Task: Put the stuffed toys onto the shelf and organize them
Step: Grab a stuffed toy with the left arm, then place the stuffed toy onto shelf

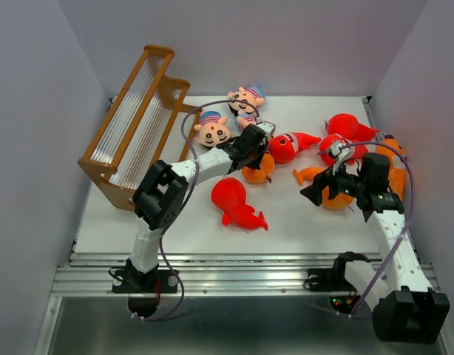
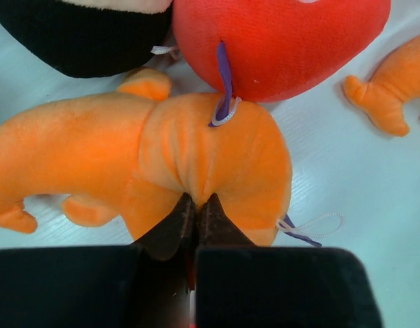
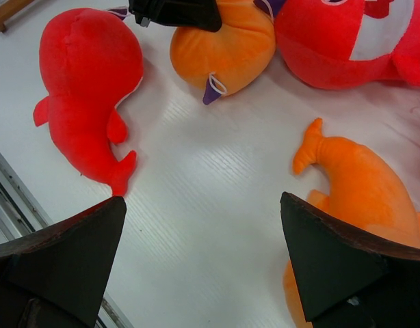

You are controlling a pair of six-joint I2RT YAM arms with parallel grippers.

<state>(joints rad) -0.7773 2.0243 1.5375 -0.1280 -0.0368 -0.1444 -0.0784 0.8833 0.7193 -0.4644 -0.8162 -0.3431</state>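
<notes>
Plainly the job has barely begun: the shelf (image 1: 138, 118) shows no toy on it, while the red whale (image 1: 236, 203), the doll heads (image 1: 212, 129) and the rest lie on the table (image 1: 175, 229). The left gripper (image 2: 196, 205) is pinched nearly together on a fold of an orange plush toy (image 2: 196, 150) mid-table, apparently not yet lifted. The right gripper (image 3: 202, 205) hangs spread wide over a second orange toy (image 3: 364, 184).
</notes>
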